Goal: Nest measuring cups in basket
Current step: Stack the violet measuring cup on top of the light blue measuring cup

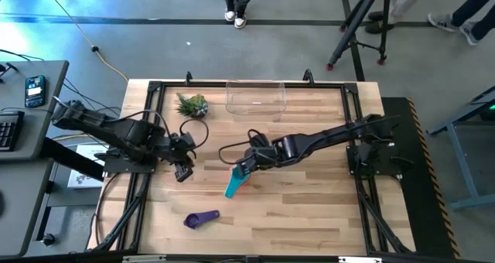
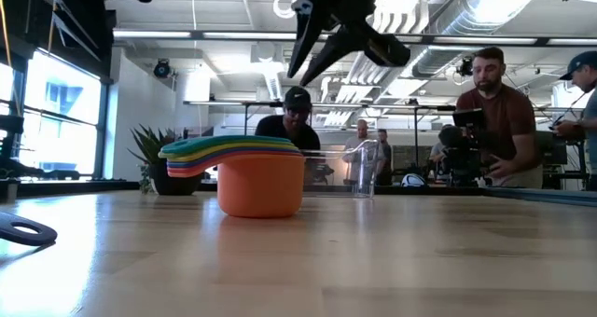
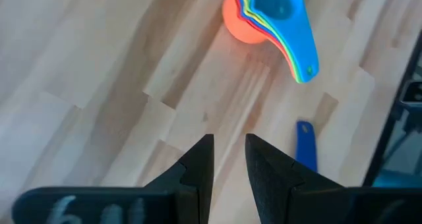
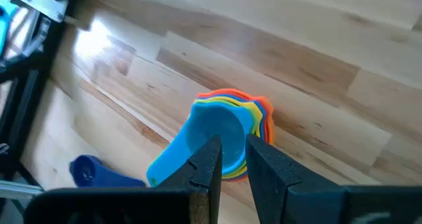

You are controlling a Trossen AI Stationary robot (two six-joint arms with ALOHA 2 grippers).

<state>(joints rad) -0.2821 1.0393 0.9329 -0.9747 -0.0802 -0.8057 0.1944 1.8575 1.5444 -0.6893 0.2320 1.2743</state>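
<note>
Several measuring cups sit nested in one stack (image 1: 234, 183) on the table, orange cup at the bottom (image 2: 261, 188), blue on top (image 4: 214, 135), handles fanned to one side. A purple cup (image 1: 201, 219) lies alone nearer the table's near edge. The clear basket (image 1: 256, 97) stands at the far edge with nothing in it. My right gripper (image 1: 244, 168) hovers above the stack (image 4: 231, 159), fingers slightly open and clear of it in the low view (image 2: 322, 47). My left gripper (image 1: 183, 171) waits left of the stack, slightly open.
A small spiky green plant (image 1: 192, 105) stands left of the basket, with a dark cable loop (image 1: 193, 131) beside it. Bare wood lies between the stack and the basket. People stand beyond the far edge (image 2: 499, 112), and a tripod (image 1: 360, 23) is on the floor.
</note>
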